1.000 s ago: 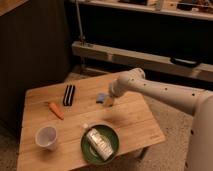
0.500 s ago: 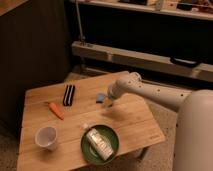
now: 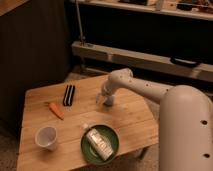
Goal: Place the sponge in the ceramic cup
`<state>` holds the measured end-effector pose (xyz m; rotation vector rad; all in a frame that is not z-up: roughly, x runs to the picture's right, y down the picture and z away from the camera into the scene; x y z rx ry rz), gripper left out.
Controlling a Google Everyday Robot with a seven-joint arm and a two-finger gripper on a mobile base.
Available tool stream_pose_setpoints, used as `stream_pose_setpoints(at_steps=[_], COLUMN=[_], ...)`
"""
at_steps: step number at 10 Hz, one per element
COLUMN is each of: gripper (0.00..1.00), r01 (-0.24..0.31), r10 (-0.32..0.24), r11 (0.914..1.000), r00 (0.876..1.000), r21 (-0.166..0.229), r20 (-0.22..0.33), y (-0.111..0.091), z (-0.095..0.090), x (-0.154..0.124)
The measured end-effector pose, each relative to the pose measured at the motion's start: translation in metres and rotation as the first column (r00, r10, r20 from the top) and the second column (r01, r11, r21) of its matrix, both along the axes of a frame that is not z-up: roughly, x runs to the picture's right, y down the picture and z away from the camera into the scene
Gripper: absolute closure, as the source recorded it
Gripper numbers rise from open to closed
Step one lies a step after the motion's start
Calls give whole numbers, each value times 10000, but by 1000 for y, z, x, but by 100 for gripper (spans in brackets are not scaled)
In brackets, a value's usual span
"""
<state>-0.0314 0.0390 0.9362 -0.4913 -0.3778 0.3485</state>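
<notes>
Elbow's (image 3: 120,78) slid left since the earlier frame, white body (image 3: 186,131) now fills more of the right. Gripper (image 3: 106,98) sits low over the wooden counter (image 3: 131,118), jaws spread, soft light-blue sponge (image 3: 109,102) right at its tips. One sponge, one smooth round white ceramic cup (image 3: 46,137), front-left and well apart; one orange carrot (image 3: 56,110) too.

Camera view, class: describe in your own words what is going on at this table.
The robot's arm reaches over the wooden table, with its claw open and lowered at the light-blue sponge near the middle. The sponge lies on the tabletop, not yet lifted. The white ceramic cup stands apart, near the table's front left corner.
</notes>
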Motion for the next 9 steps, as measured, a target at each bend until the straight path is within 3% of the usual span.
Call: stream_pose_setpoints(at_steps=[4,9], gripper=[20,20], r01=[226,468], r10=[-238,-522], r11=[9992,9951], r00=[9991,9968], r21=[-326,-873], r20=[-354,-600], y=[12,16], z=[8,25], x=[10,3])
